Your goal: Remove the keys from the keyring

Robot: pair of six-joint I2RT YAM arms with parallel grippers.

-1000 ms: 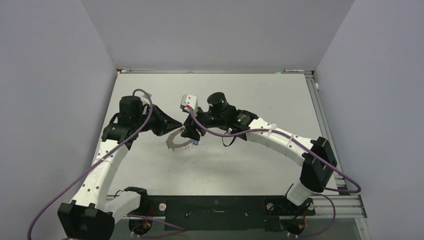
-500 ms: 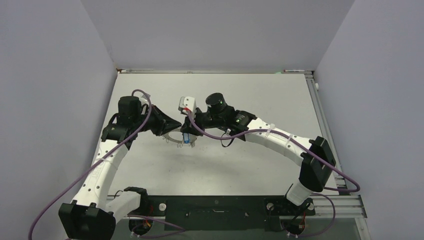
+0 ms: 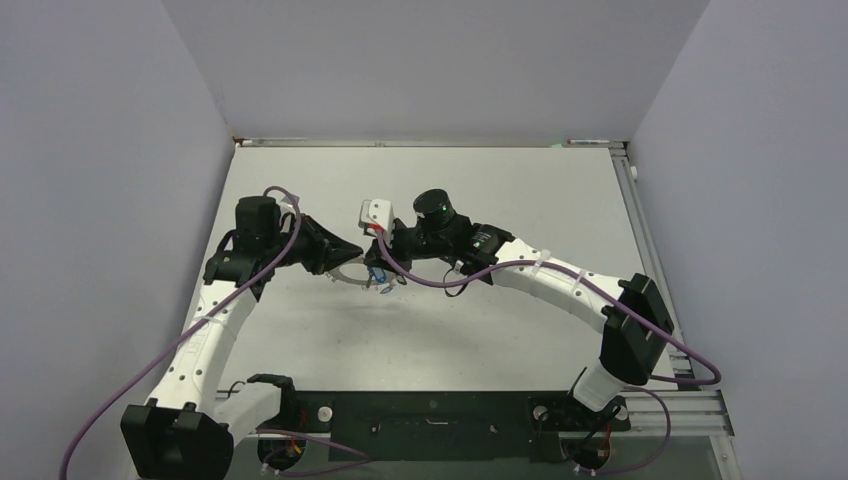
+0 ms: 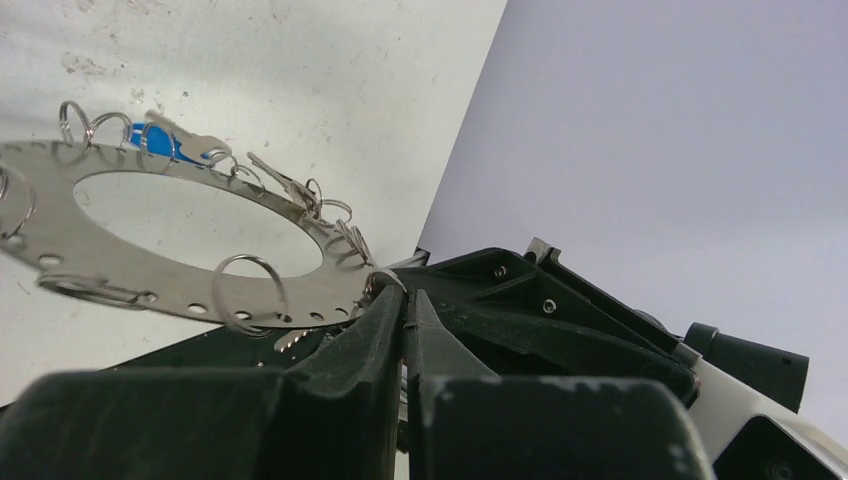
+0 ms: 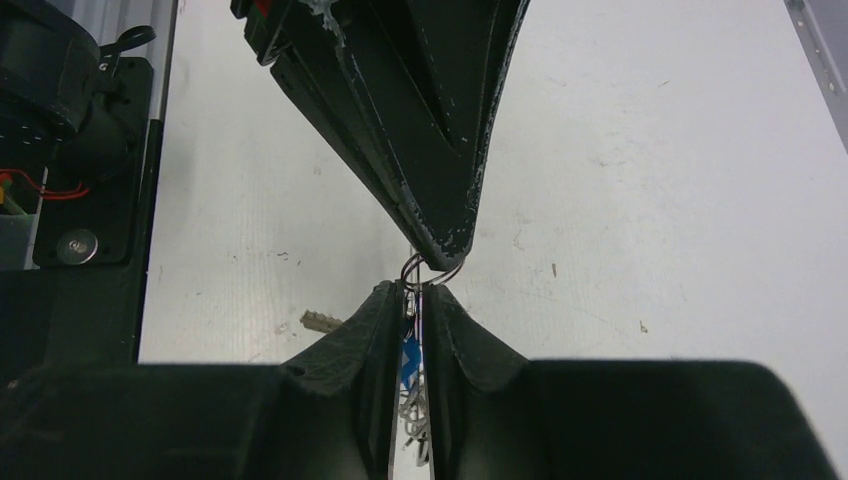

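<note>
Keyring (image 4: 120, 270) about where it was, keys (image 5: 408, 360) half-hidden between right fingers (image 5: 360, 340)

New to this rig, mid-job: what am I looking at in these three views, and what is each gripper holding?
Two robot arms are bolted at the near edge of a white table. The wide view looks down from above and behind them, left arm on the left. The other two views come from a camera on each wrist, looking out from that arm's tip. The left gripper is shut on the rim of the keyring, a flat metal ring with small loops around it. The right gripper faces it, shut on a blue-headed key, apparently still on its loop. A small pale piece near the right fingers is another key, hanging from the keyring.
</note>
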